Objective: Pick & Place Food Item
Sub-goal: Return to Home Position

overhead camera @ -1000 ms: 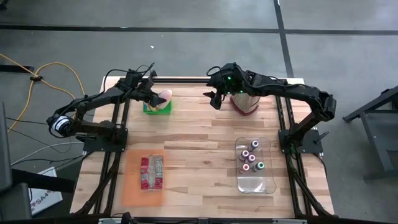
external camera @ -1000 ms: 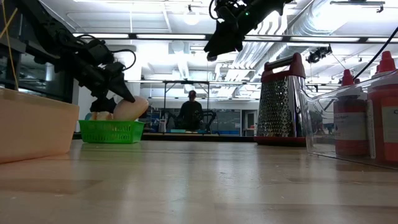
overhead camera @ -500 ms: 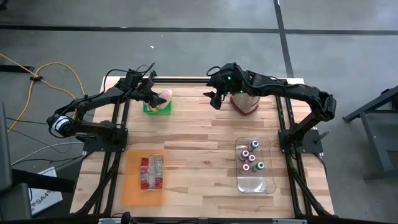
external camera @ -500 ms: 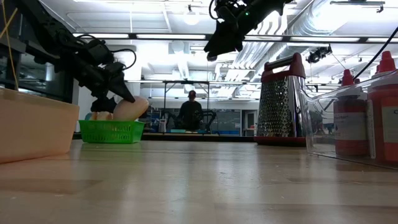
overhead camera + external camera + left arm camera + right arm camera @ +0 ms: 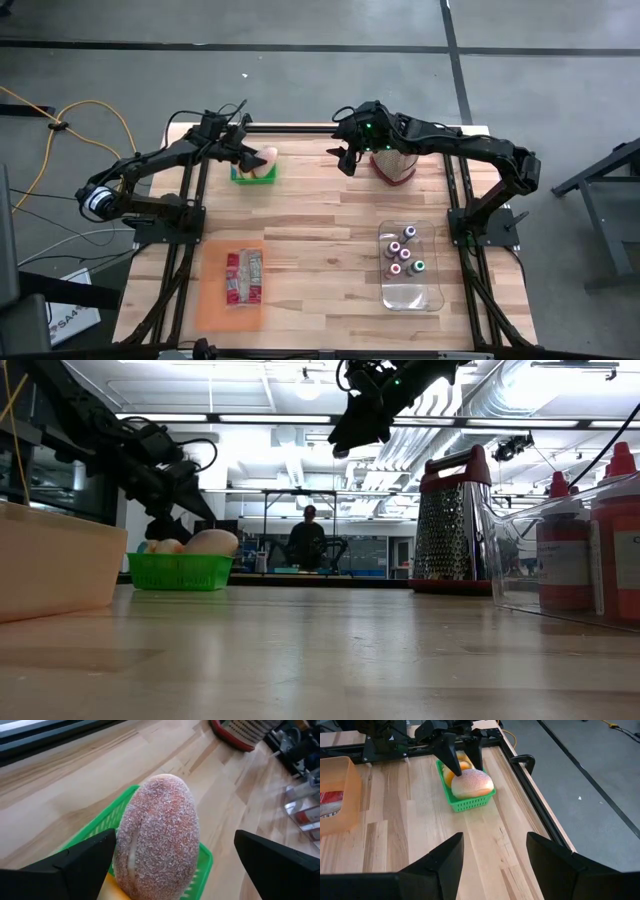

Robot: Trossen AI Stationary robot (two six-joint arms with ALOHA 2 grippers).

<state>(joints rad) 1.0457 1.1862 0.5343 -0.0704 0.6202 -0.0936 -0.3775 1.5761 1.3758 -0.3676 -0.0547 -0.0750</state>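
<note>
Green plastic mesh forms the small basket (image 5: pixel 253 176) at the far edge of the tabletop, left of its middle. The pale pink, sugar-dusted donut (image 5: pixel 265 157) lies in it, propped on yellow-orange pieces below, so it stands well above the rim. From where I stand that looks like the reason it leans: the basket is already full underneath.

The left gripper (image 5: pixel 243 152) hangs just above and behind the donut with its fingers spread wide to either side, gripping nothing. To my eye the wide gap lets it lift away without dragging the donut out.

The right gripper (image 5: pixel 345 160) hovers high over the far edge near the middle, its two fingers parted and empty, beside the red-rimmed metal box grater (image 5: pixel 393 163). I judge it is waiting there, out of the other arm's way.

A clear plastic tub of small bottles (image 5: pixel 411 264) sits by the right edge. An orange tray (image 5: pixel 230 287) with a wrapped packet lies toward the near left corner. Both are well apart from the basket.
</note>
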